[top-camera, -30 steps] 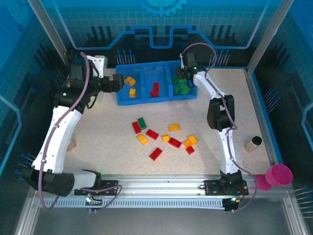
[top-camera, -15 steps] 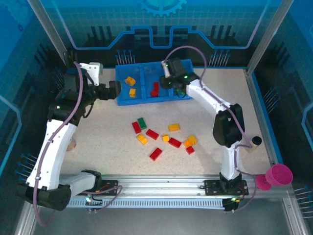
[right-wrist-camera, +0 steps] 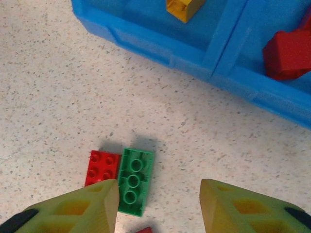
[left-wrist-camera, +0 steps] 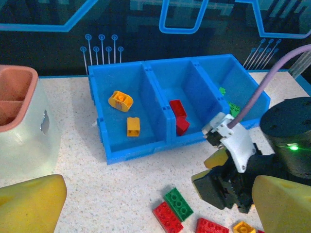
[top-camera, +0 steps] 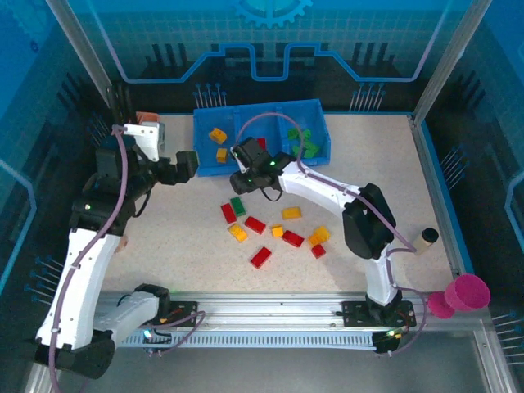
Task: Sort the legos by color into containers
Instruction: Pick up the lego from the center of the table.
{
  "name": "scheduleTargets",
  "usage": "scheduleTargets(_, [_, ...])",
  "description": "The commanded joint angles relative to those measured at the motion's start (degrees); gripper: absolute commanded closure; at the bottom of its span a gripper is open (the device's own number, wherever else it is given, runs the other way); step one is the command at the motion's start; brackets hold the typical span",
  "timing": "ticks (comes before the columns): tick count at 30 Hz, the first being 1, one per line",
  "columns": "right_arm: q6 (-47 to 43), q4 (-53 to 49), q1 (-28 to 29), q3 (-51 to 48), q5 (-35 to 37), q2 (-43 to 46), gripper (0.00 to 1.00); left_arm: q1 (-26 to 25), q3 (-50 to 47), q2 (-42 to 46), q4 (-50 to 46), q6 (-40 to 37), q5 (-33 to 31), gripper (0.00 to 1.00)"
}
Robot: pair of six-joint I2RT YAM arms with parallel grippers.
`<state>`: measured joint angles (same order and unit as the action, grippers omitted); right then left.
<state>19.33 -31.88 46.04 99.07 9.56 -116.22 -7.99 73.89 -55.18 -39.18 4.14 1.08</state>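
The right tool [right-wrist-camera: 158,200], jaws partly apart and empty above the green brick [right-wrist-camera: 135,180], risks also pinching the red brick [right-wrist-camera: 102,167] lying against it, which would mix colors in the tray [right-wrist-camera: 146,42].

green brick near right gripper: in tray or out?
Out. The green brick lies flat, studs down, on the table beside a red brick, short of the tray.

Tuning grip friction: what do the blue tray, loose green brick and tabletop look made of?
Blue tray: likely moulded plastic, semi-gloss; uniform colour, thin walls.
Loose green brick: hard plastic, smooth; crisp round tubes.
Tabletop: matte, speckled off-white, stone-look; laminate or composite, cannot tell.
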Motion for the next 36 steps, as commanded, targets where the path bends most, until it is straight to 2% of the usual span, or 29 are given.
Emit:
scheduleTargets(1, [4.17, -0.39, 1.39, -1.31, -1.82, -3.39, 0.50, 0.52, -2.44, 1.75, -0.28, 1.91, 2.15, 0.01])
scheduleTargets(13, [4.84, 1.93, 1.48, 0.67, -3.29, -11.34, 0.43, 0.52, -5.19, 3.40, -0.73, 2.16, 2.41, 0.01])
scheduleTargets(22, [5.27, 1.26, 1.44, 2.30, -3.22, -15.07, 0.42, 0.52, -5.95, 3.43, -0.65, 2.42, 2.34, 0.01])
scheduleTargets(26, [5.15, 0.46, 1.40, 2.40, -2.75, -16.05, 0.49, 0.52, -5.95, 3.41, -0.73, 2.30, 2.19, 0.01])
scheduleTargets(31, [4.37, -0.05, 0.94, 0.67, -1.94, -15.08, 0.66, 0.53, -5.43, 3.06, -0.74, 2.13, 1.95, 0.01])
scheduleTargets(36, [3.01, -1.09, -0.85, -2.45, -0.14, -10.81, 0.73, 0.52, -5.16, 2.41, -0.44, 2.12, 1.82, 0.01])
